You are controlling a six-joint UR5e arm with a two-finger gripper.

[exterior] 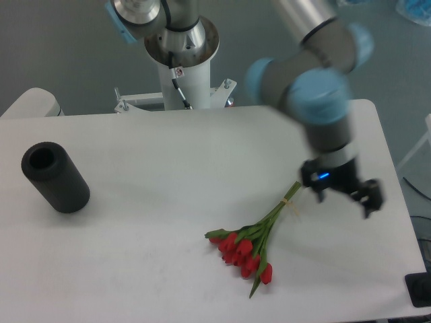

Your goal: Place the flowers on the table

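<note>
Lying flat on the table [135, 269], the flowers [252, 242] are seen toward the right of its middle, red heads pointing to the near edge and green stems running up and to the right. A thin pale band [289, 200] is wound round the stems near their upper end. The gripper [343, 197] is held to the right of the stem tips, apart from them, with nothing between its fingers [369, 198]; these are spread and empty, though the arm is blurred, so their exact gap can only be roughly judged. A small blue light is shown on the gripper body. The arm's grey and blue joints are seen above it, reaching from the white base behind the table's far edge. A black cylinder [55, 177] stands upright at the table's left, well apart from the flowers, its open end turned up.
</note>
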